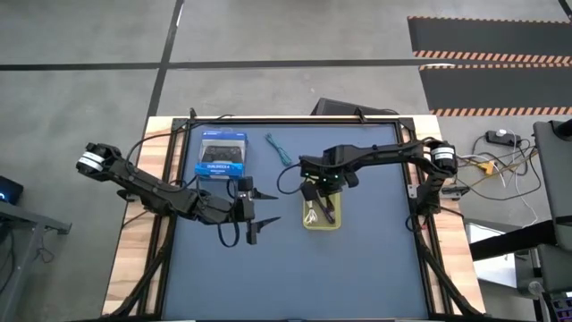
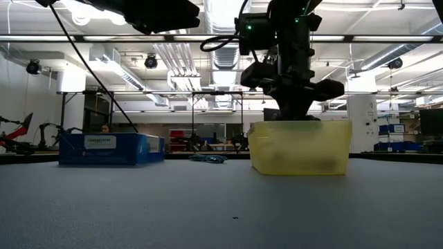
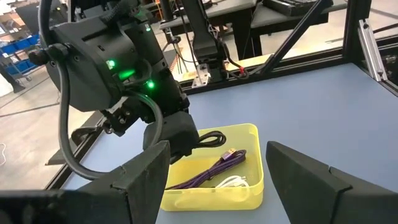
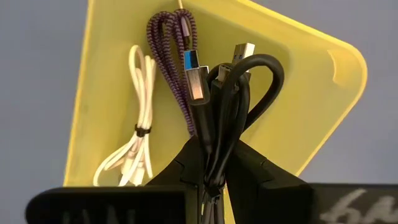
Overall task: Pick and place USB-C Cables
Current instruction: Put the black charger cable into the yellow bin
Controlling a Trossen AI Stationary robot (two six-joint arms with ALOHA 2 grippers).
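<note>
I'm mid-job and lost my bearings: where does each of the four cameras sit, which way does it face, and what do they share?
High view: overhead, facing straight down; shows both arms, the flat blue cardboard box and the teal-blue cable.
Low view: table height, facing level across; the right arm drops in from above.
Left wrist: looks past the open left gripper at the right arm.
Right wrist: looks down past the right gripper, shut on the black cable.
Shared: the translucent yellow plastic tray shows in all four.
</note>
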